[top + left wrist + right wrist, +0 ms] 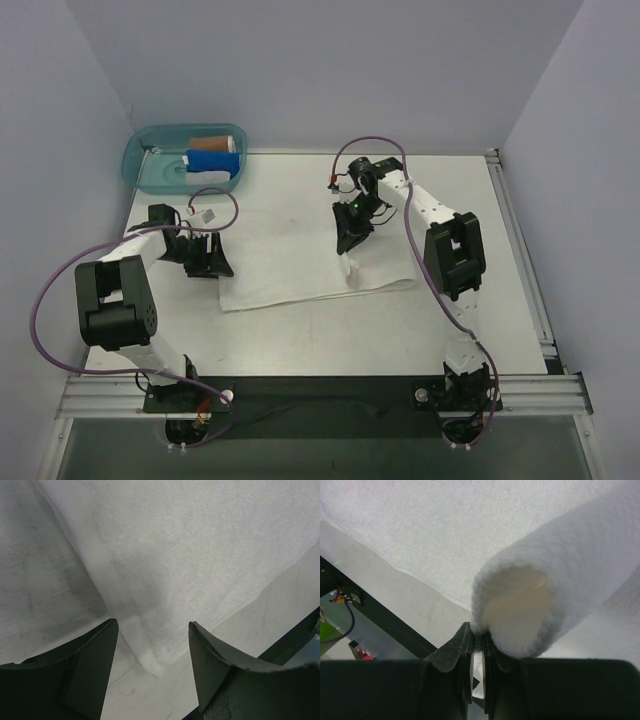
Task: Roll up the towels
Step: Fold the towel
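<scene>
A white towel (290, 250) lies spread on the table. My left gripper (208, 265) is open at the towel's near-left corner. In the left wrist view its jaws (153, 624) stand wide apart over that corner of the towel (200, 555), touching nothing. My right gripper (352, 245) is over the towel's right half, shut on a fold of it. In the right wrist view the gripper (477, 632) pinches the towel's edge, and the cloth (560, 580) curls up from there into a loose tube.
A teal bin (150, 165) stands at the back left with a rolled blue towel (212, 160) and a rolled brown towel (215, 143) in it. Metal rails (520, 230) run along the table's right side. Walls close in on three sides.
</scene>
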### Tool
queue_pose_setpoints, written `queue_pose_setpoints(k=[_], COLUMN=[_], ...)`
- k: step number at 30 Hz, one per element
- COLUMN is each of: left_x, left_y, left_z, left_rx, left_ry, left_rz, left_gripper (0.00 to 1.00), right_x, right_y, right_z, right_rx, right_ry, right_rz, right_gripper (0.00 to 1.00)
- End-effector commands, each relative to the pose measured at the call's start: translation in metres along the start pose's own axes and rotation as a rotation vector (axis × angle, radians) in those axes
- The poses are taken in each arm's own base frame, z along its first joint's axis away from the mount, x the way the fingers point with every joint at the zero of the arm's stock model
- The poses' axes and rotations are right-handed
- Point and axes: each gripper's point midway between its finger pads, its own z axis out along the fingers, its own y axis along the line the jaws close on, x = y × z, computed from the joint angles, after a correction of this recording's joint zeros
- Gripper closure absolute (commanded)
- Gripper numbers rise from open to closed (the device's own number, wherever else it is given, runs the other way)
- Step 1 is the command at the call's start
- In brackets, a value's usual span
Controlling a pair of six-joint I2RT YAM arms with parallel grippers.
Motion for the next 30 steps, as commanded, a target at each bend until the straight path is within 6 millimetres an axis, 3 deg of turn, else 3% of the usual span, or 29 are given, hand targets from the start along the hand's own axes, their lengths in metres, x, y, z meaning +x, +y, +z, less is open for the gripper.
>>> queue_pose_setpoints(k=[1,17,30], left_x=[-0.013,-0.013,-0.011], left_y=[-0.002,0.0,0.005], left_z=[-0.003,-0.002,0.002], left_rx=[0.0,-0.004,-0.013], left_ry=[-0.018,-0.014,0.005], left_rz=[0.029,0.026,0.007], left_gripper=[0.31,0.31,0.37], right_x=[0.0,-0.007,-0.009], right_y=[0.019,0.049,0.052], right_z=[-0.007,-0.005,0.011], right_rx=[-0.04,-0.083,-0.084], right_ry=[0.003,-0.008,0.019], right_rz=[-0.003,-0.049,-0.057], right_gripper=[1.0,1.0,1.0])
